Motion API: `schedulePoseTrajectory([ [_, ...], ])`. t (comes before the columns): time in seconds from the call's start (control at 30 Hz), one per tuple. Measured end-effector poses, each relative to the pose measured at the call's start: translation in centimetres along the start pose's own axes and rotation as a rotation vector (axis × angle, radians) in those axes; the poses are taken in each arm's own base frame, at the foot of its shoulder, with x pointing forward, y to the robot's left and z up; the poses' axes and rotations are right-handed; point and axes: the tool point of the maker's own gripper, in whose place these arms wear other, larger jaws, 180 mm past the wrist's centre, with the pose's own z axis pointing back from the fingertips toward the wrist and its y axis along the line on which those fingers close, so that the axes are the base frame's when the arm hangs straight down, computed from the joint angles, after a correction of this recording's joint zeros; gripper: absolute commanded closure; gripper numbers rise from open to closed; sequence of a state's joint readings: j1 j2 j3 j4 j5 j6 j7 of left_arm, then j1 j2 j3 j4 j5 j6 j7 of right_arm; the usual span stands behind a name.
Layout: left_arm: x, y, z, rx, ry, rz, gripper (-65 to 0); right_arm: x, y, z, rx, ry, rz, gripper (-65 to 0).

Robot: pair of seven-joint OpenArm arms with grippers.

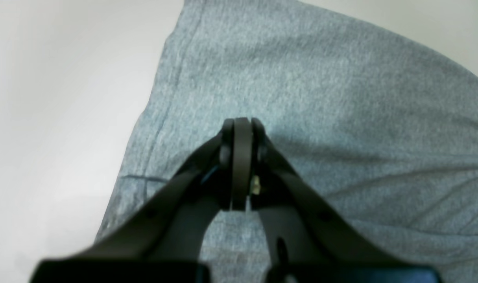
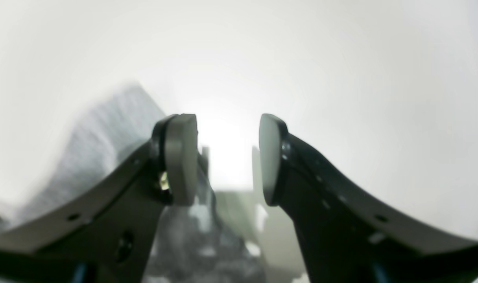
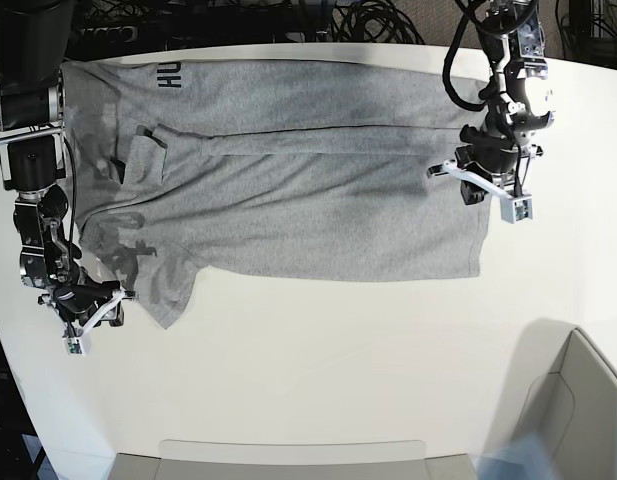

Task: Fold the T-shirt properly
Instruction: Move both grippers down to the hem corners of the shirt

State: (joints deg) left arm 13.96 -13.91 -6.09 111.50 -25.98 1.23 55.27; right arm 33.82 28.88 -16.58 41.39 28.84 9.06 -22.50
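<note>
One heather-grey cotton T-shirt (image 3: 288, 190) sprawls across the white table (image 3: 338, 380); left gripper (image 1: 242, 124) closed empty above it, right gripper (image 2: 227, 157) agape, empty.

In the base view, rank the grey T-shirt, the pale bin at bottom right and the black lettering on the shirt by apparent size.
1. Heather-grey cotton T-shirt, by far the largest.
2. Pale bin, partly cut off by the frame, so its full size is unsure.
3. Black block lettering, smallest.
</note>
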Motion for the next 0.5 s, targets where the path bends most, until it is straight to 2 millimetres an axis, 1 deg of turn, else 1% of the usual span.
schedulePoseTrajectory([
  [0.07, -0.2, -0.3, -0.1, -0.005, 0.001, 0.013, 0.0, -2.0, 1.4, -0.7, 0.034, 0.054, 0.018, -24.8],
  [0.13, -0.4, -0.7, -0.1, -0.013, 0.005, 0.024, 0.0, -3.0, 2.5, -1.6, 0.049, 0.045, -0.009, -24.8],
  [0.2, -0.4, -0.8, -0.1, -0.018, 0.004, 0.026, 0.0, -3.6, 2.8, -2.0, 0.057, 0.045, -0.025, -24.8],
  [0.27, -0.3, -0.7, -0.1, -0.017, 0.003, 0.023, 0.0, -3.9, 2.5, -2.0, 0.048, 0.058, -0.02, -24.8],
  [0.3, -0.4, -0.7, -0.1, -0.016, 0.004, 0.023, 0.0, -4.0, 2.7, -2.1, 0.052, 0.062, -0.007, -24.8],
  [0.4, -0.2, -0.8, -0.1, -0.019, 0.0, 0.024, 0.0, -4.0, 4.3, -2.4, 0.093, 0.052, 0.045, -24.8],
  [0.43, 0.1, -0.9, -0.2, -0.02, -0.006, 0.024, 0.0, -3.9, 5.0, -2.5, 0.105, 0.048, 0.046, -24.8],
  [0.5, 0.8, -1.0, -0.3, -0.023, -0.023, 0.023, 0.0, -3.8, 5.5, -2.6, 0.117, 0.044, 0.046, -24.8],
])
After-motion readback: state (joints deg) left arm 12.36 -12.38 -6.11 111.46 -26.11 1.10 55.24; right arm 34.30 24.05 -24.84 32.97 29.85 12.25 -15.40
